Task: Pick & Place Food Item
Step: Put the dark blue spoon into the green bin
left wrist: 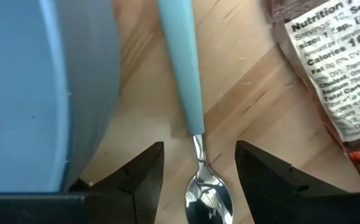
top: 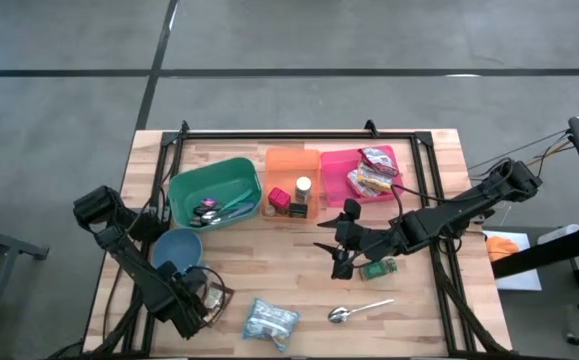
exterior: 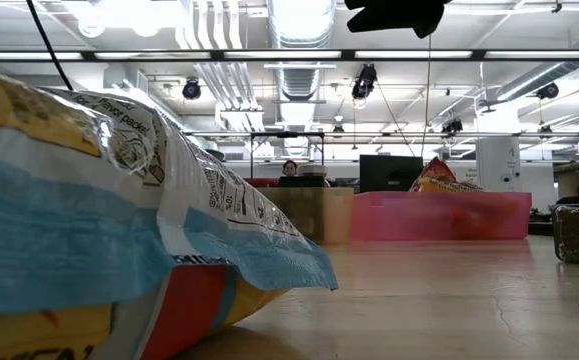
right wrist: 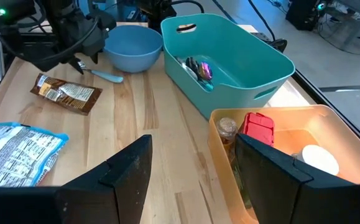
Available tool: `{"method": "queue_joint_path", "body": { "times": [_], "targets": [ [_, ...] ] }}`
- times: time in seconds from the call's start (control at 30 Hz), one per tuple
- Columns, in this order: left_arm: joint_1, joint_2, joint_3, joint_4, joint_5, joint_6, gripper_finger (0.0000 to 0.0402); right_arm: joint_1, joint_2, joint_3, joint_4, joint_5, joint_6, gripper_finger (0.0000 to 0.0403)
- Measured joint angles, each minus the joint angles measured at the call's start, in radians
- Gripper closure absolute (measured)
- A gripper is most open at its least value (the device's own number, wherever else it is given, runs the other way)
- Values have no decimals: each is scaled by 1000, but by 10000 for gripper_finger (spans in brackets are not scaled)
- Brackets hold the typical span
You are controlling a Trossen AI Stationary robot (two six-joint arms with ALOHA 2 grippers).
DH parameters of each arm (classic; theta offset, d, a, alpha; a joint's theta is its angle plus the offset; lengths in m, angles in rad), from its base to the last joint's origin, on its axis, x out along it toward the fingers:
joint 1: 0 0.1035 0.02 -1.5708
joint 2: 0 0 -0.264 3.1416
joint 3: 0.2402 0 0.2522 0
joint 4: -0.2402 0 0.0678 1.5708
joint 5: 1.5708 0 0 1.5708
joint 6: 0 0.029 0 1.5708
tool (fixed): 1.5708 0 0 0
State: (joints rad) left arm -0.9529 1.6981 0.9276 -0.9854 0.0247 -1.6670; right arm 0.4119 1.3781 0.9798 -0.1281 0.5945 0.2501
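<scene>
My left gripper (left wrist: 198, 149) (top: 199, 298) points down at the near left of the table. It is open, with a finger on each side of the bowl of a teal-handled spoon (left wrist: 187, 81), touching nothing. The spoon lies flat between a blue bowl (top: 176, 248) and a brown snack packet (left wrist: 335, 81) (right wrist: 66, 93). A blue-and-white snack bag (top: 272, 320) (right wrist: 15, 152) lies flat near the front edge. My right gripper (right wrist: 192, 140) (top: 337, 245) hangs open above the table's middle with nothing between its fingers. A green jar (top: 379, 268) lies beside it.
Along the far side stand a teal bin (top: 214, 192) with utensils, an orange bin (top: 291, 185) with jars and a pink bin (top: 369, 175) with snack bags. A metal spoon (top: 354, 312) lies near the front edge. Bare wood lies between the bins and the front items.
</scene>
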Motion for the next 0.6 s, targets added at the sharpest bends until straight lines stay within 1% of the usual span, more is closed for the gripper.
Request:
{"method": "queue_joint_path", "body": {
  "times": [0.2, 0.33, 0.6],
  "targets": [
    [6, 0, -10, 64, -21, 43, 204, 0, 0, 0, 0, 0, 0, 177],
    [10, -8, -47, 122, -21, 55, 204, 0, 0, 0, 0, 0, 0, 177],
    [23, -8, -57, 129, -3, 70, 204, 0, 0, 0, 3, 0, 0, 177]
  ]
}}
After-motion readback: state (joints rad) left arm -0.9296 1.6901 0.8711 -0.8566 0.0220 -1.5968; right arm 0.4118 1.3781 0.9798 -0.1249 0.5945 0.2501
